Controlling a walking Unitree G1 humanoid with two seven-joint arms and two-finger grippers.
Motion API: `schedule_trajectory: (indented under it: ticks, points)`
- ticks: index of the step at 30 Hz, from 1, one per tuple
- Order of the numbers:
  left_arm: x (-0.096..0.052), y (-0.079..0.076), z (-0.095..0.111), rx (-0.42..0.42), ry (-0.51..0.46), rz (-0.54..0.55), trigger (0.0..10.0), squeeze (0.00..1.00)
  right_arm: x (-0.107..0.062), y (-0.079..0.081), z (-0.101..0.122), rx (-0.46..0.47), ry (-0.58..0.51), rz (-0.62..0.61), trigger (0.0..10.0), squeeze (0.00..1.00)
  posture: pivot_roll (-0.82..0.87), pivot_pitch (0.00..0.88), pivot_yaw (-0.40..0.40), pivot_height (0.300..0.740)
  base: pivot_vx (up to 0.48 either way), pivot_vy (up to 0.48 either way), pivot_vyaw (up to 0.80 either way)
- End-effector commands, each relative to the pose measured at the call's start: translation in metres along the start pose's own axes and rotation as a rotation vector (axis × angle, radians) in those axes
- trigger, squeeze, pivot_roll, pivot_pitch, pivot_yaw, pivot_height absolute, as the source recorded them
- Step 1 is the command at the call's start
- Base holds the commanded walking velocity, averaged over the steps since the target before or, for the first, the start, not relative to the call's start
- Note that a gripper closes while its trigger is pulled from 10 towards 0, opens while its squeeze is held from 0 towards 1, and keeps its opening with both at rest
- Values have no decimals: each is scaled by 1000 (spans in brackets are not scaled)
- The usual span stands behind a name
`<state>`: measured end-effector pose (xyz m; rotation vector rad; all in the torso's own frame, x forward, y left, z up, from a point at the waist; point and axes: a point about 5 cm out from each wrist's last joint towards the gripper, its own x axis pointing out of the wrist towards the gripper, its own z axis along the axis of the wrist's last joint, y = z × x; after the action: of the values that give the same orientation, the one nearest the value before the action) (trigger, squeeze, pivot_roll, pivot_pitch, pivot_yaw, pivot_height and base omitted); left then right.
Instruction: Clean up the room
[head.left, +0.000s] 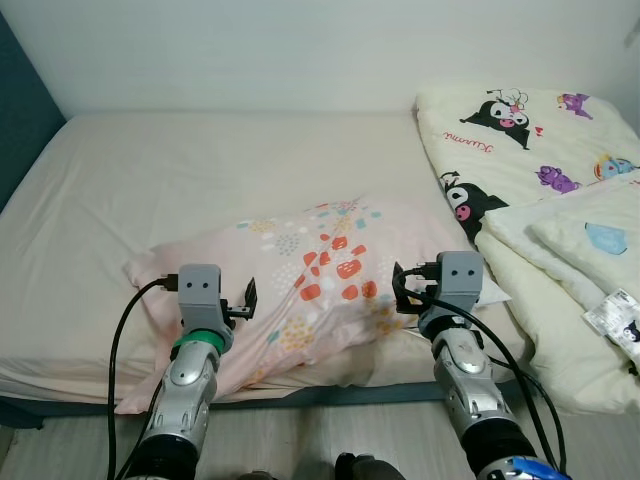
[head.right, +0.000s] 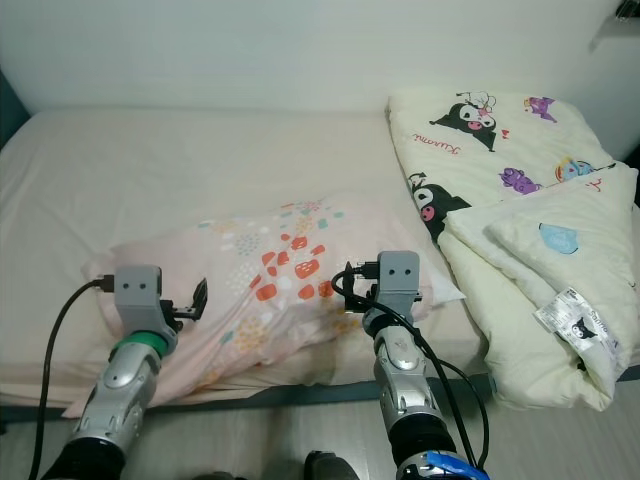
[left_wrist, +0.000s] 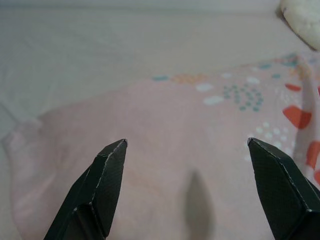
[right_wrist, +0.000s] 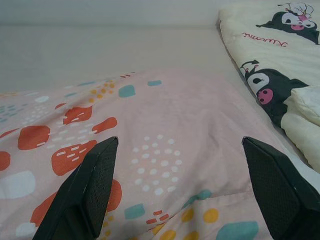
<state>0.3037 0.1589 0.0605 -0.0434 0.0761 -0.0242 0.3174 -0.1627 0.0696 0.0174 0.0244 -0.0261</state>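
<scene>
A pink pillow (head.left: 310, 280) with orange, teal and white spots lies across the front edge of the bed (head.left: 180, 170), one corner hanging slightly over the side. My left gripper (left_wrist: 187, 142) is open just above the pillow's plain pink left end, with nothing between its fingers (left_wrist: 100, 190). My right gripper (right_wrist: 180, 140) is also open, held low over the spotted right part of the pillow (right_wrist: 150, 125). In the left eye view both silver arms reach up from the bottom, the left arm (head.left: 195, 350) at the pillow's near left, the right arm (head.left: 460, 340) at its near right.
A cream quilt (head.left: 540, 150) printed with cartoon characters is folded in a heap on the bed's right side, with a white tag (head.left: 615, 315) near its front. A dark blue panel (head.left: 20, 120) bounds the bed at left. Grey floor (head.left: 330, 430) runs below the bed's edge.
</scene>
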Motion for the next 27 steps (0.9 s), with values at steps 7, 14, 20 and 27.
schedule_trajectory:
  ticks: [7, 14, 20, 27]
  points:
    - [-4, 2, -10, 80, 36, 50, 10000, 0, -2, 0, -7, -1, 35, 11, 10000, 0, 1, 82, -14, 740, 0, 0, 0]
    - [-2, -3, -13, 61, 76, -2, 10000, 0, -1, 1, -5, -6, 34, 6, 10000, 0, -10, 73, -19, 740, 0, 0, 0]
    - [-1, -10, -8, 53, 61, -60, 10000, 0, 0, 2, -2, -13, 17, 7, 10000, 0, -7, 81, -9, 740, 0, 0, 0]
    - [2, -6, -3, 70, 34, -11, 10000, 0, 1, 3, 1, -20, -1, -1, 10000, 0, -3, 89, 12, 740, 0, 0, 0]
